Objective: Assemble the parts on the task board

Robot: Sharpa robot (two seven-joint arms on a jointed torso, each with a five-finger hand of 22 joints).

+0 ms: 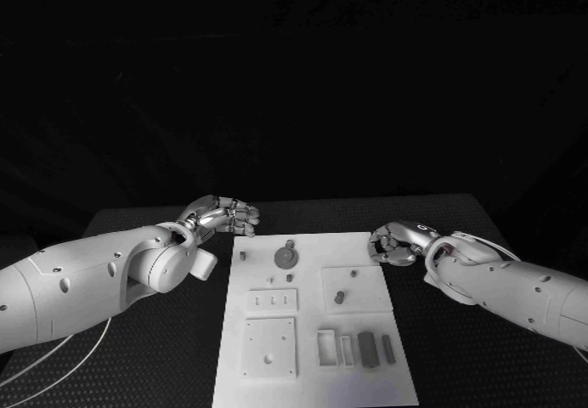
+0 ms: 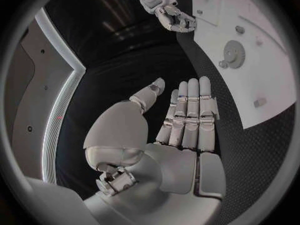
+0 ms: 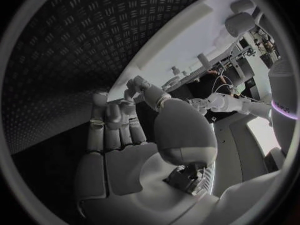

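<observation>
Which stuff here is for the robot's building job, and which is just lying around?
For the job: the white board, the round gear on it, the dark blocks, the left hand, the right hand.

Just there: the black table, the cables.

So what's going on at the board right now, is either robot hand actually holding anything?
No. The left robot hand hangs over the black table just off the far left corner of the white task board, fingers straight and empty. The right robot hand sits at the board's far right edge, fingers curled, nothing visibly in it. The round gear-like part and the grey parts lie untouched on the board.
</observation>
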